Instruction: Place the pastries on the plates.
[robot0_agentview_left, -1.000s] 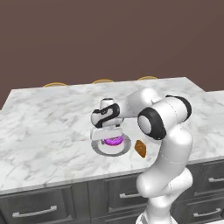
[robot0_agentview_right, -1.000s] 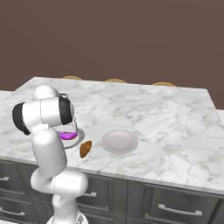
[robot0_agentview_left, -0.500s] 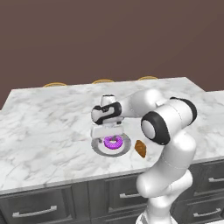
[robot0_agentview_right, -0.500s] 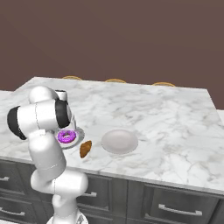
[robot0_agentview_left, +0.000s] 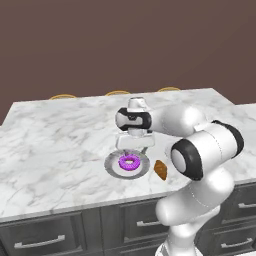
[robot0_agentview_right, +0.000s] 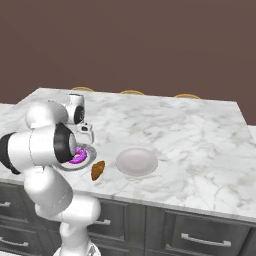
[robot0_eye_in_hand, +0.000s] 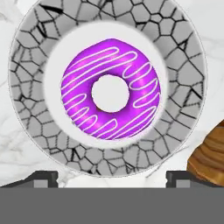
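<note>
Gripper (robot0_agentview_left: 132, 148) spread wide, holding nothing, hanging above near edge of purple donut's plate. Donut lying flat in white centre of gray-rimmed plate (robot0_eye_in_hand: 183, 65), clear of both finger tips (robot0_eye_in_hand: 42, 178), so 1 of 2 pastries looks placed. Brown croissant (robot0_agentview_right: 98, 170) on marble counter (robot0_agentview_right: 200, 140) just beside that plate, between it and plain white plate (robot0_agentview_right: 137, 162), touching neither as far as visible. Step in hand judged as retreat, then reach for croissant. Best done by lifting straight up to avoid nudging donut, swinging across, aligning jaws across croissant's narrow width, descending low before closing. Risk: clipping plate rim on approach.
</note>
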